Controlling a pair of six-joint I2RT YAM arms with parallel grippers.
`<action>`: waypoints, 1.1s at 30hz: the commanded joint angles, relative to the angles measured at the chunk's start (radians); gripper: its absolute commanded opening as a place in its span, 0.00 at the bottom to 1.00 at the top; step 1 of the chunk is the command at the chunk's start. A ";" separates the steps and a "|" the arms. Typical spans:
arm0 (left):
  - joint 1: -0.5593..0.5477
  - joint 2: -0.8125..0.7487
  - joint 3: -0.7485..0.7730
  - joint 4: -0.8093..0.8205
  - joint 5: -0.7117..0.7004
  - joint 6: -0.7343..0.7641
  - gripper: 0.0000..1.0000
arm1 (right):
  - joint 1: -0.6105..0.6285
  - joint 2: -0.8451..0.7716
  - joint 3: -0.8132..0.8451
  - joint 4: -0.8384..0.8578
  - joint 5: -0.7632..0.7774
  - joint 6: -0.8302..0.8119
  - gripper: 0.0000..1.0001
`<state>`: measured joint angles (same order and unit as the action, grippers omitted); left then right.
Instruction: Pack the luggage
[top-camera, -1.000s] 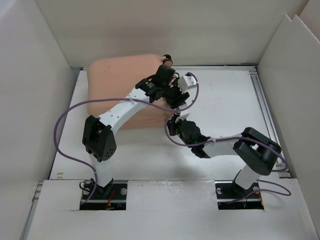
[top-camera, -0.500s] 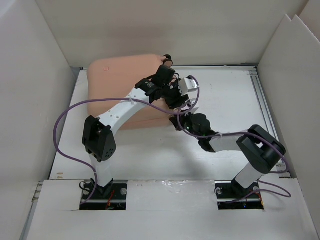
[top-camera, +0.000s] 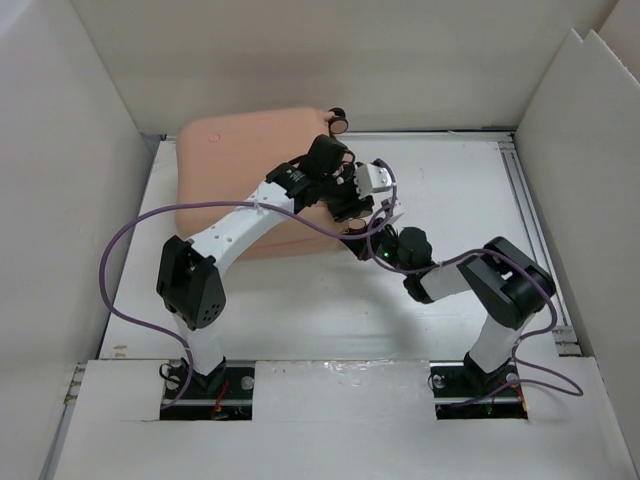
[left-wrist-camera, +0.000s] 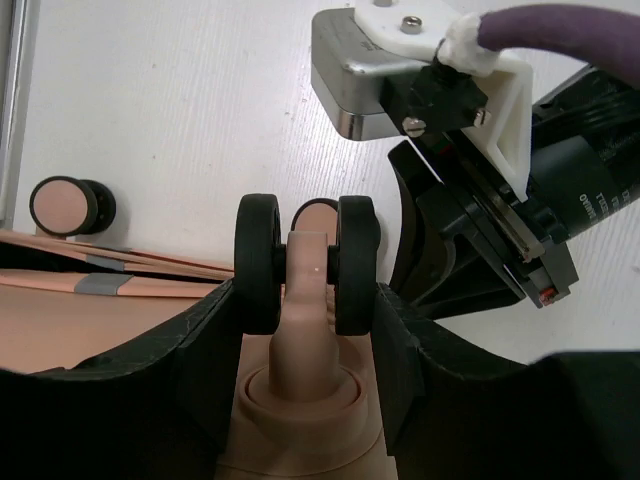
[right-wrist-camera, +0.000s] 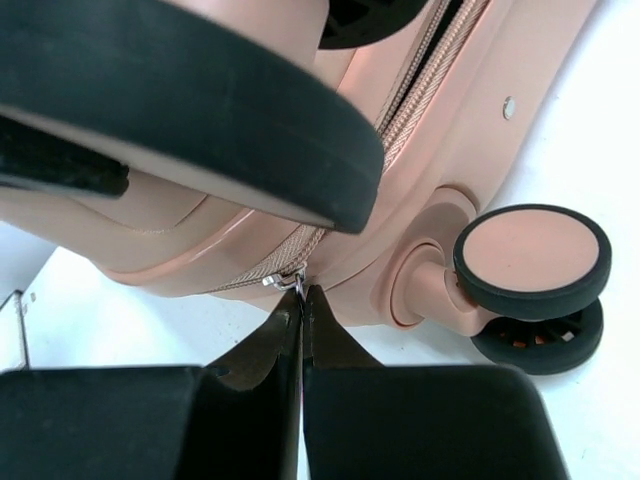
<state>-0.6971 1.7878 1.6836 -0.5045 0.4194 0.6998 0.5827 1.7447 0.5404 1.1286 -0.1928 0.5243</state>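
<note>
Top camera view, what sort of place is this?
Likely a robot test cell in a lab, not a home: white board walls box in a white table, the left arm and right arm, trailing purple cables, are bolted at its near edge, and the luggage lies on it.

Only small white print on the black housing of the right arm (left-wrist-camera: 588, 192), too blurred to read.

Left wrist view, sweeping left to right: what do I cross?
Single pink-faced black caster wheel → twin black caster wheel on salmon-pink stem, held in the left gripper → right arm's black wrist with silver camera block.
</note>
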 joint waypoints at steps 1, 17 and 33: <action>-0.005 -0.139 0.043 -0.086 -0.011 -0.138 0.28 | -0.104 0.032 0.007 0.131 0.172 0.005 0.00; 0.016 0.139 0.290 -0.212 0.033 -0.023 1.00 | -0.044 0.091 0.026 0.191 0.141 -0.018 0.00; 0.074 0.337 0.453 -0.315 0.064 -0.096 0.00 | -0.046 0.079 0.004 0.154 0.151 -0.018 0.00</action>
<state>-0.6666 2.1162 2.1124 -0.7334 0.4747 0.6113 0.5617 1.8168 0.5400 1.2499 -0.1356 0.5163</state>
